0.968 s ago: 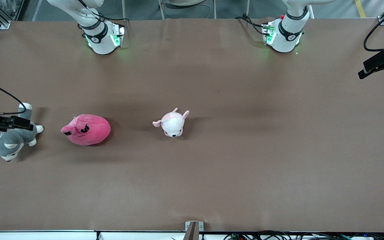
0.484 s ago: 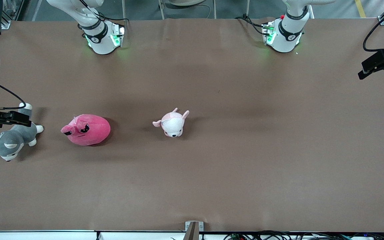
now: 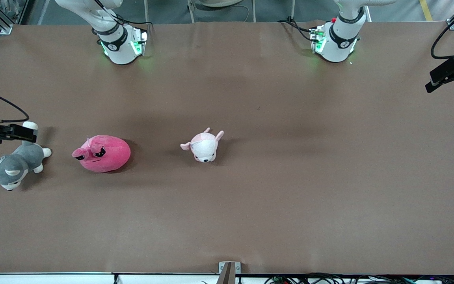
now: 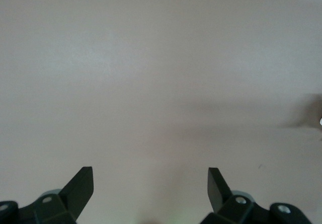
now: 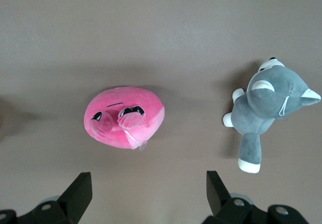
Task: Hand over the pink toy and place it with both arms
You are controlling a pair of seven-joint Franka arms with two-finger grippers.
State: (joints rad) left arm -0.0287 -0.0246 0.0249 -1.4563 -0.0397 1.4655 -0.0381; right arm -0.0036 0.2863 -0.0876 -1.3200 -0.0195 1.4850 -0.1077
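Front view: pink toy (image 3: 101,154) on the table (image 3: 274,189) beside the grey plush (image 3: 12,165), probably light and squashy, best pinched across its body; right gripper (image 5: 146,194) and left gripper (image 4: 150,189) both wide, empty.

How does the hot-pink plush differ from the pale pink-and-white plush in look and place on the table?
The hot-pink plush is a round blob of one bright color; the pale pink-and-white plush is a small animal with a white face and pink ears. The hot-pink plush is clearly larger. It lies toward the right arm's end of the table, beside a gray-and-white plush; the pale one lies near the middle. Both rest on the brown table, untouched.
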